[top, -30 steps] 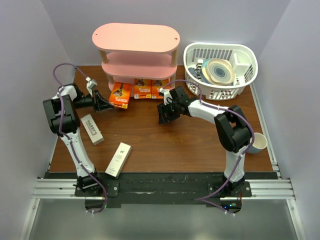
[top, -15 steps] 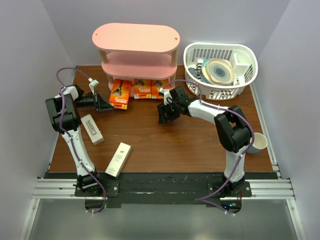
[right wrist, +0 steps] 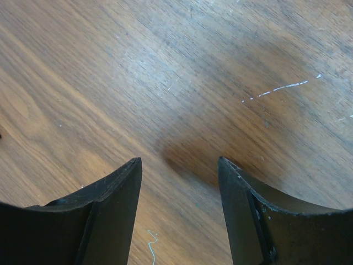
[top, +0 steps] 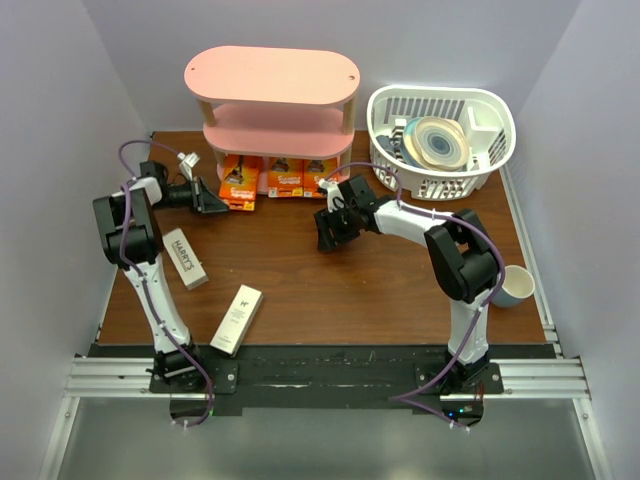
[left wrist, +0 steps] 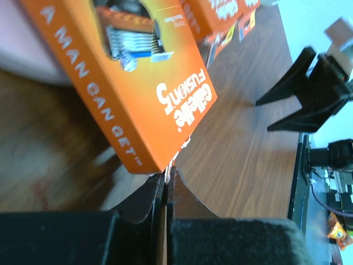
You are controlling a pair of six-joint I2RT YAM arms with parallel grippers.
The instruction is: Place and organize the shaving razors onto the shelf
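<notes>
My left gripper (top: 214,197) is shut on the thin edge of an orange razor pack (top: 238,182), holding it at the left end of the pink shelf's (top: 270,75) bottom tier. The left wrist view shows that pack (left wrist: 138,83) tilted just above the closed jaws (left wrist: 167,174). Two more orange packs (top: 283,178) (top: 319,177) stand on the bottom board. Two whitish-grey razor boxes (top: 184,257) (top: 237,318) lie flat on the table's left half. My right gripper (top: 330,228) hovers open over bare wood (right wrist: 182,83), with nothing between its fingers.
A white slatted basket (top: 490,110) holding plates stands at the back right beside the shelf. A pale mug (top: 517,285) sits at the table's right edge. The shelf's top and middle boards carry nothing that shows.
My left gripper has carried the orange pack a little farther back and in toward the shelf's bottom tier. The right arm has barely moved.
</notes>
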